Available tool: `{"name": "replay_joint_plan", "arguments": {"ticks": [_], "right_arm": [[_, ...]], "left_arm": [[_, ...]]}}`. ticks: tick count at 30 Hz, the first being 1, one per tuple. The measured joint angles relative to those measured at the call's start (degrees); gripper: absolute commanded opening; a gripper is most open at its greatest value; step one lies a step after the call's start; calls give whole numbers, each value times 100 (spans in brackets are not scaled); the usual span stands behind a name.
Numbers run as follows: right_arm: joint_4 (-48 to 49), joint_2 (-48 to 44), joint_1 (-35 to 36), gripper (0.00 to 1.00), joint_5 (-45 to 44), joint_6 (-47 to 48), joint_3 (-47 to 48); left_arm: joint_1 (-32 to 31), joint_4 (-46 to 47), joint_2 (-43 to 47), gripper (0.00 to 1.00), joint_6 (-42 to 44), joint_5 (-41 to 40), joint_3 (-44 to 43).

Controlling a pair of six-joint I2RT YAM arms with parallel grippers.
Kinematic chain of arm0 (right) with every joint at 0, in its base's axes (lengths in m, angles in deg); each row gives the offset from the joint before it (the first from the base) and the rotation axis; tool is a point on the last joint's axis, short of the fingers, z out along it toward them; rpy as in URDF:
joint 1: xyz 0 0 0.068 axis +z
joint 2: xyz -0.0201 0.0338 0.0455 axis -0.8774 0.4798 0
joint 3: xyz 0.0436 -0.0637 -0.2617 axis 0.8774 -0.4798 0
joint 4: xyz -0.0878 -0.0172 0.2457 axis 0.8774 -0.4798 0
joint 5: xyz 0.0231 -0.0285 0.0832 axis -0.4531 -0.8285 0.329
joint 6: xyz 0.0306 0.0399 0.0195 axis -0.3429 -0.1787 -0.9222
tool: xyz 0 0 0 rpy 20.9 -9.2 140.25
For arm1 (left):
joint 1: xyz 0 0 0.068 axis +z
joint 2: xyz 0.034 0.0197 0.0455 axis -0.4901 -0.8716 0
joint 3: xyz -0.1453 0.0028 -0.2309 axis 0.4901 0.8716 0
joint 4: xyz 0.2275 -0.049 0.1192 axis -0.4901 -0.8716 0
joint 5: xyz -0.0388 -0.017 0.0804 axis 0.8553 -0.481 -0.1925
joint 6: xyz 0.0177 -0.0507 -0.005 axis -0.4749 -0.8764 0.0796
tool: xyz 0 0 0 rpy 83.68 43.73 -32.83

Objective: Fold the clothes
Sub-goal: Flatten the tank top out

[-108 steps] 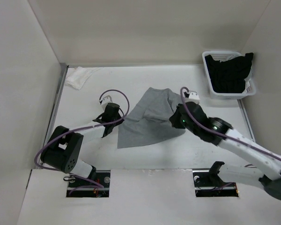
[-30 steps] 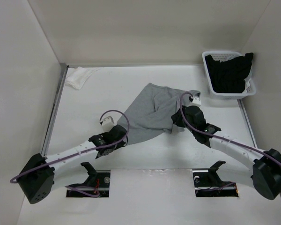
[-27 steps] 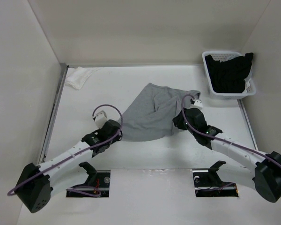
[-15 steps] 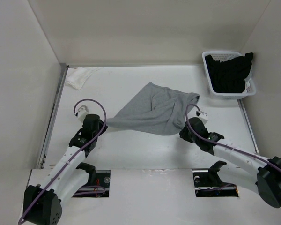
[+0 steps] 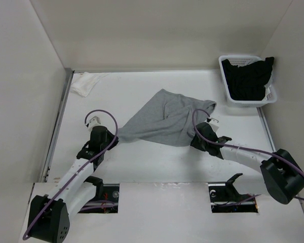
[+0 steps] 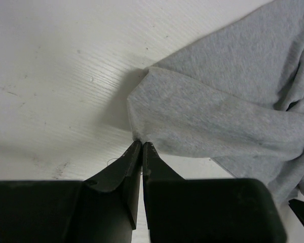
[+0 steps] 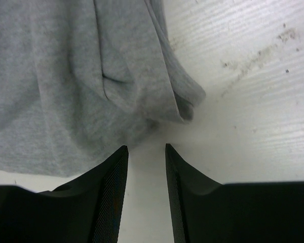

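Jaws of the left gripper [image 6: 142, 143] press together on a corner of the grey tank top [image 5: 164, 119], rumpled on the table [image 5: 142, 86]; the right gripper [image 7: 146, 148] gapes empty just beside its near edge.

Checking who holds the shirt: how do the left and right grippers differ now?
The left gripper is shut, pinching a corner of the grey tank top; the right gripper is open, with nothing between its jaws. Both sit right at the top's edge.

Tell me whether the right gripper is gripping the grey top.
No: the right gripper stands open with bare table between its fingers, the grey top lying just beyond the tips.
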Motion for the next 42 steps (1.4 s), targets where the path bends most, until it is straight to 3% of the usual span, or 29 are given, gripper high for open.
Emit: {"name": "replay_joint_plan", "arguments": {"ticks": [11, 18, 33, 38, 42], "right_arm": [[-42, 452, -24, 37, -251, 24, 369], [-260, 542, 4, 38, -365, -4, 507], [-175, 748, 142, 36, -424, 42, 625], [-219, 798, 142, 32, -424, 85, 675], [-258, 883, 142, 15, -420, 120, 754]], "left_arm": [[-7, 103, 13, 3, 15, 92, 2], [490, -13, 345, 3, -101, -15, -2], [791, -70, -52, 3, -640, 125, -269], [813, -31, -57, 3, -673, 149, -284], [802, 35, -101, 3, -684, 157, -289]]}}
